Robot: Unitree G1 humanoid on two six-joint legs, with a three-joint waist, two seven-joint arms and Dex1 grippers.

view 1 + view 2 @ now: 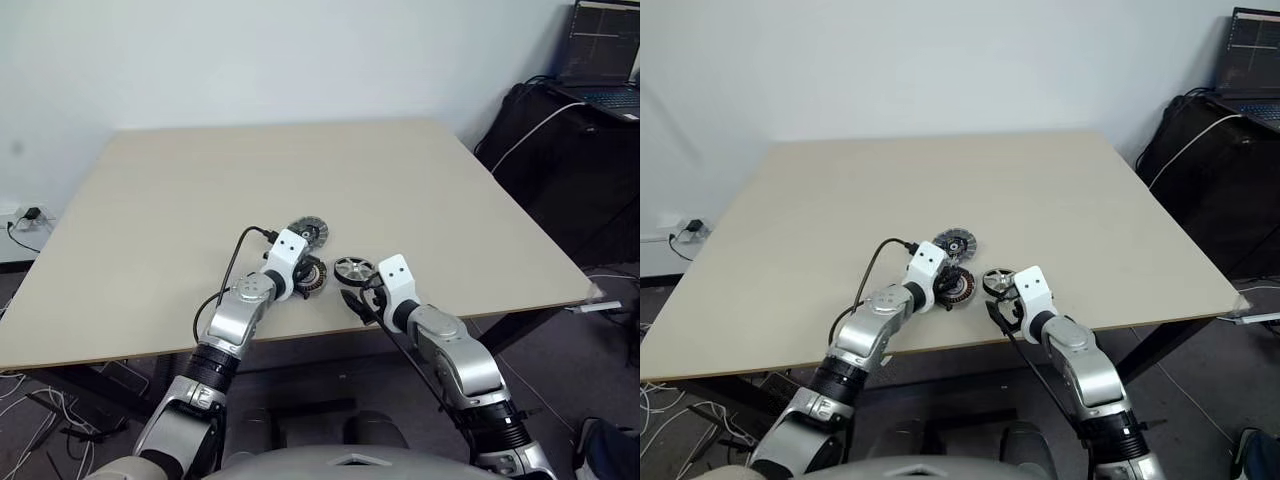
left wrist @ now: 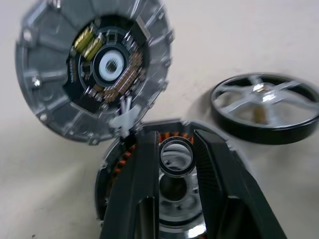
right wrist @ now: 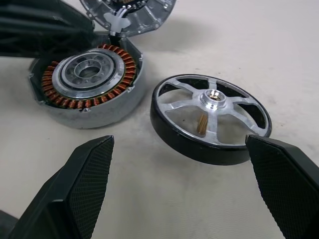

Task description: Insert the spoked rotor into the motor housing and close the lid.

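**Left gripper pinches a small ring over the housing; right gripper spread at the rotor**

Low in the middle of the left eye frame, three parts lie near the front edge of the pale counter. The motor housing, with its ring of copper windings, sits in the middle. The lid lies just beyond it, inner face up, touching or nearly touching the housing's rim. The spoked rotor lies flat just to the right of the housing, slightly apart from it.

The left gripper hangs over the housing, its black fingers pressed on a small metal ring held above the housing's centre.

The right gripper has its fingers spread wide, one at each lower corner of the right wrist frame, with the rotor just ahead between them, ungrasped.
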